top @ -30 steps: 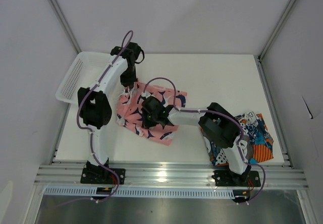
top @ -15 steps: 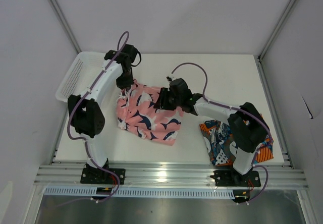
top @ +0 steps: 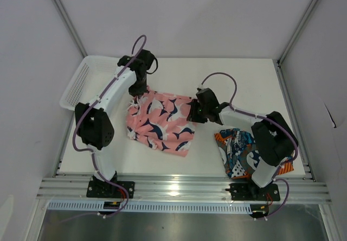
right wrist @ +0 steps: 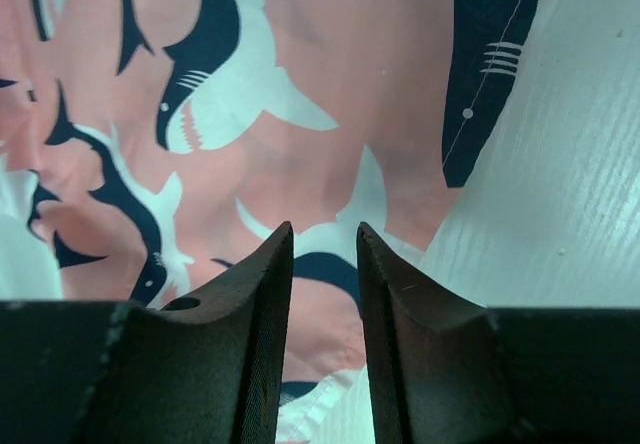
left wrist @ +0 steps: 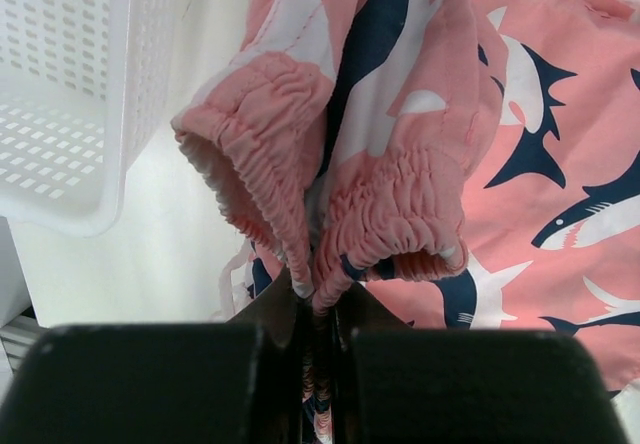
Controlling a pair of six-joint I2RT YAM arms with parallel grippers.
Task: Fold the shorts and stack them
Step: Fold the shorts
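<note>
The left gripper is clamped on the elastic waistband of the pink shorts. The right gripper sits over their opposite edge, jaws slightly apart.

Noted soft matt cloth with ruched waistband on pink shorts; smooth perforated white plastic on basket; faintly grained matt table.

I see a white table. Three things on it: pink shorts spread mostly flat, left of centre. Printed shorts bunched near the near right corner, well apart from the pink pair. White mesh basket at the far left corner, just beside the pink pair.
</note>
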